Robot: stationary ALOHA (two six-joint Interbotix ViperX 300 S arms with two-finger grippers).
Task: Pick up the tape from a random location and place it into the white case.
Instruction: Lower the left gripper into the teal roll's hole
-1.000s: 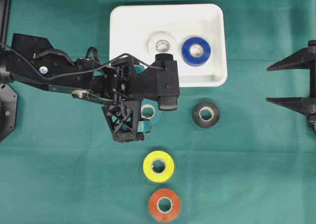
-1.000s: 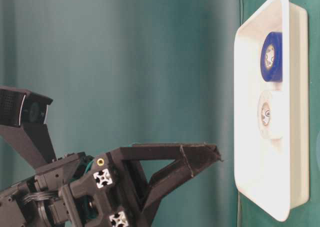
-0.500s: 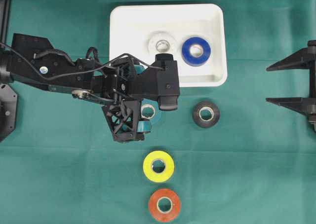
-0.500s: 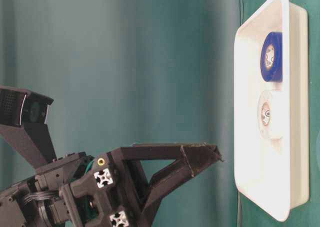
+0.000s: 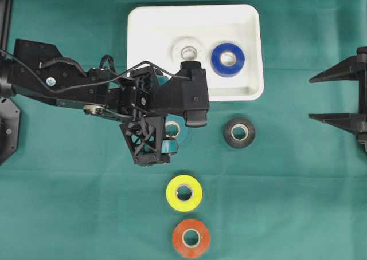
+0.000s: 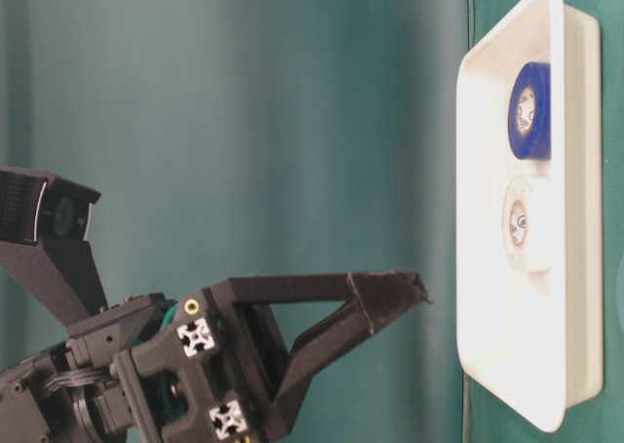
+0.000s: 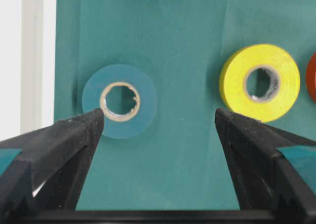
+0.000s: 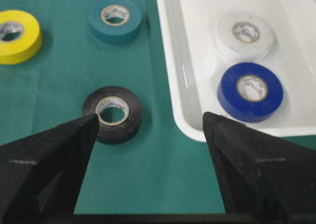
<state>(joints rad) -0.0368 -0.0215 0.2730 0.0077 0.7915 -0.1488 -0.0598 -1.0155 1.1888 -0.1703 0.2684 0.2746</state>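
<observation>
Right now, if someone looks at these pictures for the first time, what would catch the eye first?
Probably the black left gripper, open and hovering over a teal tape roll in the middle of the green cloth. Next is the white case at the top, already holding a white roll and a blue roll. Yellow, orange and black rolls lie loose on the cloth.

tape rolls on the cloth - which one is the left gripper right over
The teal roll. It lies under the open left gripper, beside the white case; the black, yellow and orange rolls lie clear of it.
</observation>
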